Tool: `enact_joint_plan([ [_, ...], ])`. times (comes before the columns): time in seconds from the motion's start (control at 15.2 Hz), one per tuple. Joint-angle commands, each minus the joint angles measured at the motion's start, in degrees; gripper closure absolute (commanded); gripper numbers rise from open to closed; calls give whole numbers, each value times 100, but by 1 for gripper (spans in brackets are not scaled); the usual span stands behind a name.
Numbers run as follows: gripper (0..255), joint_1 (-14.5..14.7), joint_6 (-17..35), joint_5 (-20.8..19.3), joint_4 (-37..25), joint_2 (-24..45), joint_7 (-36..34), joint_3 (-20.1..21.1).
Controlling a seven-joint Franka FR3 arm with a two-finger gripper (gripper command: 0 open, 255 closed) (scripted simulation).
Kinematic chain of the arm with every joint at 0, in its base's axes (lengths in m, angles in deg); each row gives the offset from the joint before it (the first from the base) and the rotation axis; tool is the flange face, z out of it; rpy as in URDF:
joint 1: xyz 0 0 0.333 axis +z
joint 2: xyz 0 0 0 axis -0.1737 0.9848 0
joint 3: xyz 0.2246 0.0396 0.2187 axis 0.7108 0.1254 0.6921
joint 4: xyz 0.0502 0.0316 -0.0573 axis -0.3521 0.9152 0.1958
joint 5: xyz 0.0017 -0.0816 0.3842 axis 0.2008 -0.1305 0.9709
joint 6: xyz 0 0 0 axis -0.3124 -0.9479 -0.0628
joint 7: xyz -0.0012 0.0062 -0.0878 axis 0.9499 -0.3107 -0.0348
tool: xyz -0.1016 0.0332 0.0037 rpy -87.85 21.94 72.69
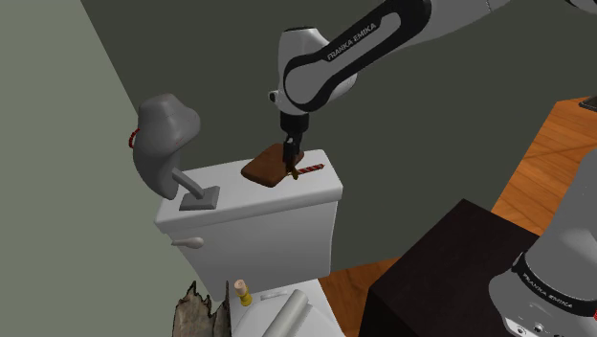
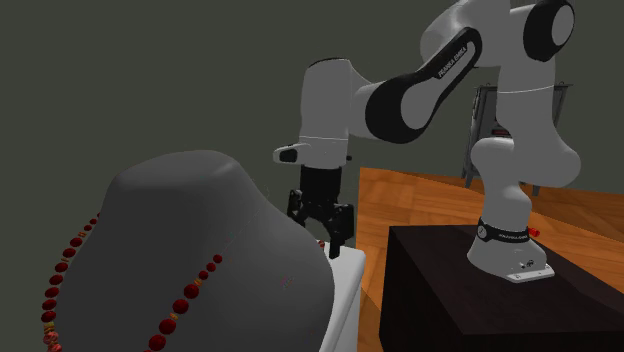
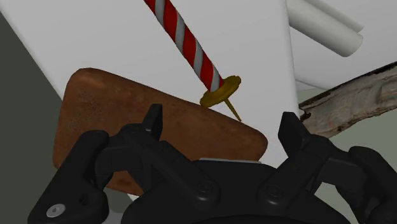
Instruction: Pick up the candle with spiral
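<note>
The hand [image 1: 290,148] hangs open and holds nothing, its fingers [image 3: 153,118] spread above a brown slab [image 1: 266,168] on the white tank lid [image 1: 220,203]. The red-and-white spiral candle [image 3: 184,41] lies flat on that lid, and its gold holder [image 3: 221,92] is right at the slab's edge, so the slab crowds that end. Farther along the lid stands a grey bust [image 1: 165,139] wearing a red bead necklace [image 2: 180,305]. Below the tank lie a white roll [image 3: 324,28] and a rough wooden piece [image 3: 356,95].
</note>
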Motion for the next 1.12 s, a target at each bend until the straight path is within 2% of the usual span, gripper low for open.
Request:
enact_joint_plan([
  [0.0, 0, 1, 145, 0, 67, 75, 24, 2],
  [0.33, 0, 5, 388, -1, 167, 218, 37, 1],
  [0.4, 255, 3, 390, 1, 171, 217, 41, 1],
  [1.06, 255, 4, 320, 0, 141, 177, 33, 2],
])
